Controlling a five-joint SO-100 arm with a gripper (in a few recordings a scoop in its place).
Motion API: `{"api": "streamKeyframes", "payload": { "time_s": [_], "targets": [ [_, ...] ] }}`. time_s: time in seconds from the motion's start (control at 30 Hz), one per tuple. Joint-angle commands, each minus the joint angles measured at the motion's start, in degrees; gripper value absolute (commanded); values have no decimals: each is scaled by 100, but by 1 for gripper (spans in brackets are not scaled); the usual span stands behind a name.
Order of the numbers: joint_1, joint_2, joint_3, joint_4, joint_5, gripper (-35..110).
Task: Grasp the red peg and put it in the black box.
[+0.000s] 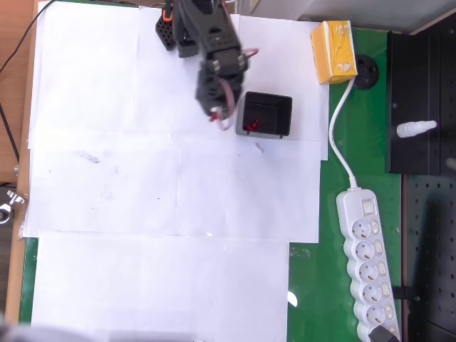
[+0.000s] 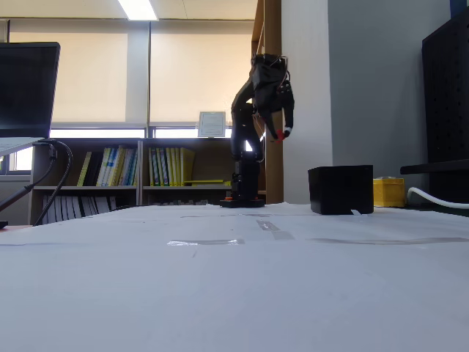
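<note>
Arm raised high over the desk (image 1: 142, 185), end effector (image 1: 216, 112) (image 2: 279, 135) carried just beside the left wall of the black box (image 1: 266, 115) (image 2: 341, 189) in the overhead view, presumably lifted to clear that wall. Fingers look pinched on a small red peg (image 2: 279, 135) at their tips. Red already shows inside the box, likely another peg.

Overhead looks straight down; fixed view sits low at table level.

Overhead view bright, even, sharp. Fixed view backlit by windows (image 2: 88, 81); arm (image 2: 253, 125) silhouetted; ceiling light (image 2: 138, 9) glaring.
</note>
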Motion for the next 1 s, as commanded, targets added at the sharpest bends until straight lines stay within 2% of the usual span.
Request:
{"api": "streamKeyframes", "payload": {
  "time_s": [0.0,0.27,0.67,0.97],
  "targets": [
    [-677,132,729,97,360,0],
    [-1274,967,729,-580,1143,0],
    [-1731,1679,360,-1564,1652,0],
    [-2021,1819,308,-1573,2030,0]
  ]
}}
